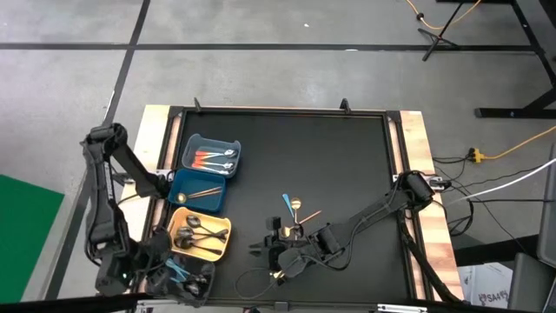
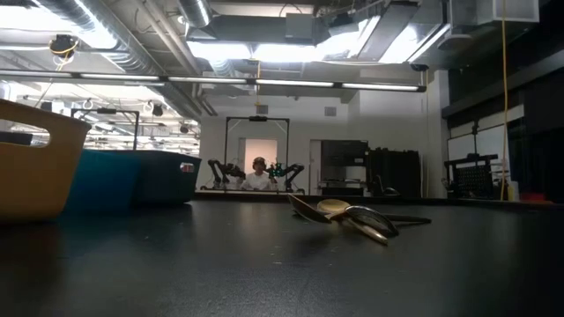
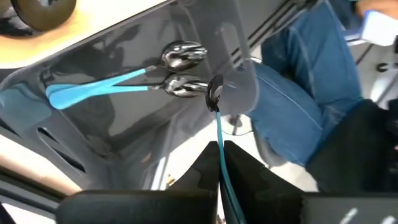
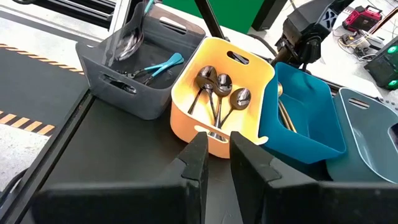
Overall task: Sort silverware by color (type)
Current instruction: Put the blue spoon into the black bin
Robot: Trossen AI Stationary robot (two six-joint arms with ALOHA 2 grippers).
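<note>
Light-blue utensil [image 3: 219, 146] pinched upright by its thin handle in the clenched left gripper [image 3: 222, 163], hanging over the grey bin [image 3: 124, 124], where two matching blue-handled pieces [image 3: 118, 84] already lie; likely held there for dropping among its colour. Black spoons [image 4: 219, 90] grouped in the yellow bin [image 4: 186, 124], gold in the dark-blue bin [image 4: 311, 134]. More silverware [image 1: 294, 209] loose on the mat beside the right gripper [image 4: 214, 158], fingers slightly parted and empty.
</note>
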